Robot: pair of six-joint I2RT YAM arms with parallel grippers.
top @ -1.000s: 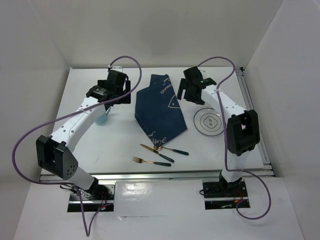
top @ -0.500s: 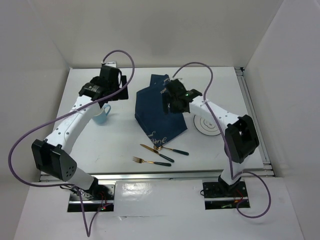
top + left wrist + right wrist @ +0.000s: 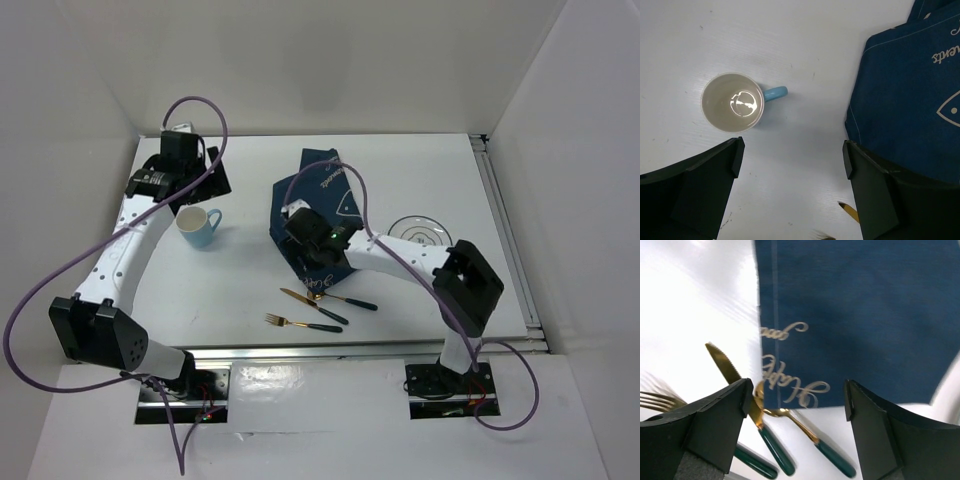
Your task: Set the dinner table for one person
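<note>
The white dinner table [image 3: 240, 280] carries a skewed navy placemat [image 3: 325, 190] mid-surface, a round plate [image 3: 420, 228] to its right and a light blue mug [image 3: 197, 226] to its left. The right gripper [image 3: 796, 395] hovers with fingers spread over the placemat's near edge. The left gripper [image 3: 792, 150] hangs equally wide above the mug.

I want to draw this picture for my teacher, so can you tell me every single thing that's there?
dinner table: one, white, under everything
placemat: one, navy blue with white drawings and writing, middle of the table, lying crooked
mug: one, light blue, white inside, upright, left of the placemat
plate: one, pale and see-through looking, right side, partly hidden by the right arm
knife: one, gold with dark green handle, near edge
fork: one, same colours, nearest the robot
spoon: one, same colours, by the placemat's near corner
left gripper: one, black, open, up near the mug
right gripper: one, black, open, above the placemat's near corner
</note>
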